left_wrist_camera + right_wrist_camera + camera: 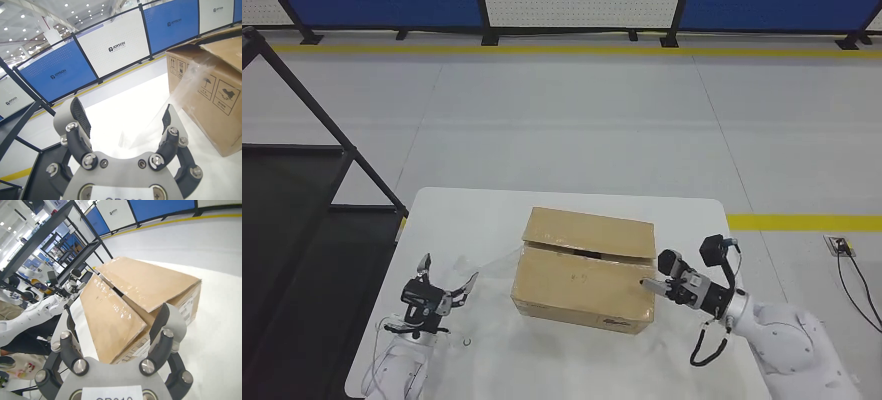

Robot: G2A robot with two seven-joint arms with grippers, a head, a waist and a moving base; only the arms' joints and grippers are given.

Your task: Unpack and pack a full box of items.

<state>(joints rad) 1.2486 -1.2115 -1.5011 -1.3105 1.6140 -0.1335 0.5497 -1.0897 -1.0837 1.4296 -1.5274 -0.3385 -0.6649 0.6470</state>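
A brown cardboard box [585, 270] lies in the middle of the white table [472, 215], its two top flaps lowered with a narrow gap between them. A strip of clear tape [189, 79] stretches from the box's [208, 98] near corner toward one finger [167, 117] of my left gripper [121, 106]. That left gripper [448, 270] is open, a short way off the box's left end. My right gripper [647, 284] is open at the box's right end; in its wrist view the box's [132, 291] end corner sits between the spread fingers of the gripper [117, 313].
A black metal rack [302, 230] stands against the table's left side. A small scrap [470, 343] lies on the table near the left arm. Blue and white fence panels [582, 12] line the far floor. The left arm [71, 287] shows to the left of the box.
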